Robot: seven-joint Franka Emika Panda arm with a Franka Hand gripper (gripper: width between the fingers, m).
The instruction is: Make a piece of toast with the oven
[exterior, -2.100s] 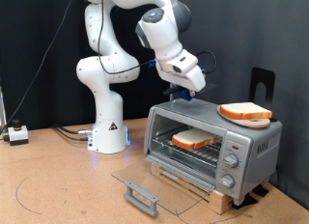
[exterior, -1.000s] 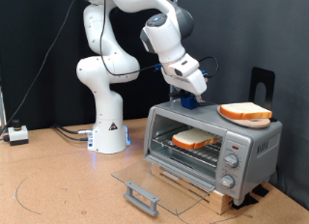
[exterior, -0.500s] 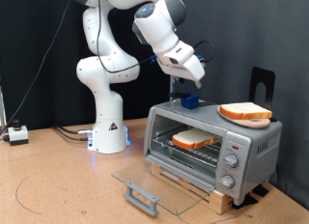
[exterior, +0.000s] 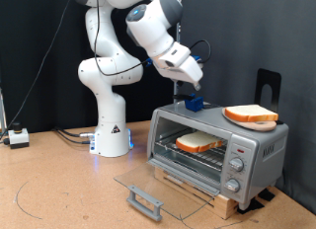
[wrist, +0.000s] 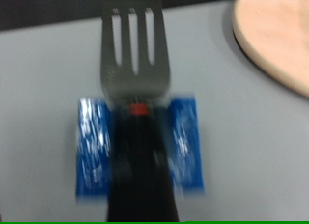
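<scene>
Glass door (exterior: 158, 182), lower centre: lay folded flat on the bench (exterior: 49, 190), handle (exterior: 145, 201) foremost, leaving the oven (exterior: 217, 150) open. Piece of toast (exterior: 200, 142), centre right: rested on the rack inside, presumably already loaded. Second slice (exterior: 251, 114) sat on a plate on the oven roof, upper right.

Hand (exterior: 188, 86), upper centre: hovered above the roof's rear left corner, over a blue-ended object (exterior: 195, 104). The exterior view left that object indistinct. The wrist view showed a fork (wrist: 133, 45) standing between two blue pads (wrist: 95, 147) on the grey roof, plate edge (wrist: 275, 41) in the upper right. The fingers were apart.
</scene>
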